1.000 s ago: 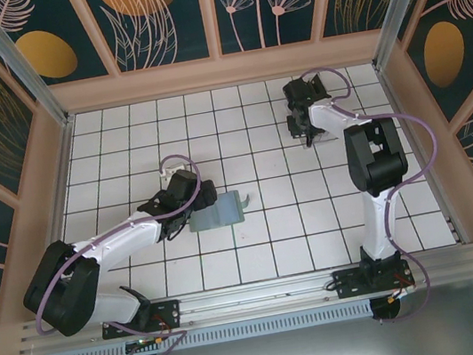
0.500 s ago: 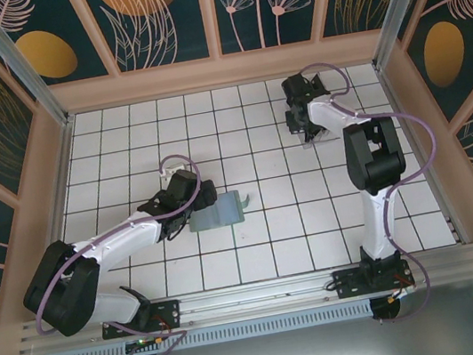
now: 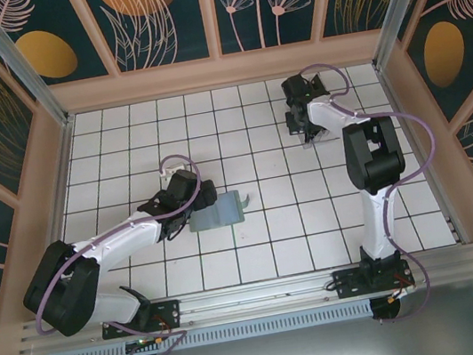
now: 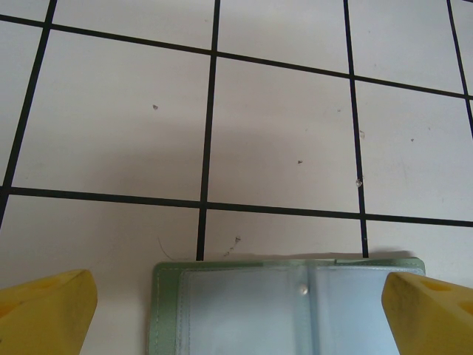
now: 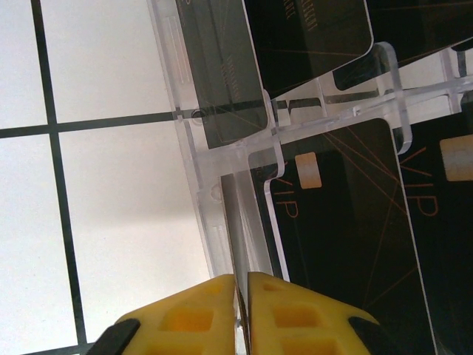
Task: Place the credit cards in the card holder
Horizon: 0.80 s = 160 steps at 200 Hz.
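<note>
Top external view: the card holder [image 3: 223, 208] lies flat on the white tiled table [image 3: 283, 242], near its centre and slightly toward the left edge. My left pincer [image 3: 197, 198] sits at the holder's left end. My right pincer [image 3: 303, 128] is low over the clear slotted rack [image 3: 320, 136], right of centre and toward the far edge, well apart from the holder. Left wrist view: my left pincer [image 4: 236, 314] is released, its yellow fingertips [image 4: 46, 310] set wide. The card holder [image 4: 288, 310] lies open between them, clear sleeves facing up. The right fingertip overlaps the holder's corner; I cannot tell whether they touch. Right wrist view: my right pincer [image 5: 242, 288] is clenched on a thin credit card [image 5: 235, 222], seen edge-on and standing in a slot of the rack [image 5: 194, 148]. Just beside it, black credit cards [image 5: 347, 251] with gold chips and VIP lettering occupy the neighbouring slots.
</note>
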### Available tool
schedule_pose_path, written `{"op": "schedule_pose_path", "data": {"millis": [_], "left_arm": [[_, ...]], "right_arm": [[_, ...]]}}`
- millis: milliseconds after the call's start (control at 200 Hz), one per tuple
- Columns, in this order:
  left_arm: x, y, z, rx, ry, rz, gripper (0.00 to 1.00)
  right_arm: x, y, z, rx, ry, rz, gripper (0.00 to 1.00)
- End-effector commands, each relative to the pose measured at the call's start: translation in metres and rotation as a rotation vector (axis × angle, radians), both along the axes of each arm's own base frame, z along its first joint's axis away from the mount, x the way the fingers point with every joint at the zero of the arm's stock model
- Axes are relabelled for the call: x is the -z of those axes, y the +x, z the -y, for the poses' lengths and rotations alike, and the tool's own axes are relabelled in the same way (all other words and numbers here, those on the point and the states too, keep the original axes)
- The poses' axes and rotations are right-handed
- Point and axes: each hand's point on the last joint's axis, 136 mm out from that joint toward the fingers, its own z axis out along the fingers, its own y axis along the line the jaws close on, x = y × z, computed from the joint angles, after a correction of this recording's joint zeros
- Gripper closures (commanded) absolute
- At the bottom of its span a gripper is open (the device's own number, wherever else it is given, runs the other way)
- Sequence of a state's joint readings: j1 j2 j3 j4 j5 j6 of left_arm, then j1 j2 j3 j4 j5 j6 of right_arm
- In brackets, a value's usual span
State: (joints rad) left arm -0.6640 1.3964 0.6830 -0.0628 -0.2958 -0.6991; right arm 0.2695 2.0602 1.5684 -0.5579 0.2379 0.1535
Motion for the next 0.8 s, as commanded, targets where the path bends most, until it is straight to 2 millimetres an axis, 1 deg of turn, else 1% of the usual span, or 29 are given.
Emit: {"op": "schedule_pose_path", "data": {"millis": [0,215,325,420,661,796], "left_arm": [[-0.008,0.008,0.003,0.001,-0.006,0.027,0.02],[-0.008,0.008,0.003,0.0,-0.007,0.025,0.01],[-0.009,0.008,0.003,0.001,-0.007,0.027,0.01],[-0.01,0.008,0.002,0.0,-0.003,0.028,0.01],[-0.015,0.009,0.001,-0.003,0.014,0.037,0.01],[-0.019,0.01,-0.002,-0.005,0.028,0.044,0.01]], "right_arm": [[0.008,-0.003,0.003,-0.008,-0.014,-0.033,0.91],[0.007,-0.003,0.001,-0.024,-0.009,-0.039,1.0],[0.002,-0.001,-0.001,-0.034,0.002,-0.037,1.0],[-0.01,0.0,-0.003,-0.038,0.013,-0.019,1.0],[-0.052,0.003,-0.012,-0.047,0.043,0.055,1.0],[-0.068,0.003,-0.017,-0.053,0.047,0.084,1.0]]}}
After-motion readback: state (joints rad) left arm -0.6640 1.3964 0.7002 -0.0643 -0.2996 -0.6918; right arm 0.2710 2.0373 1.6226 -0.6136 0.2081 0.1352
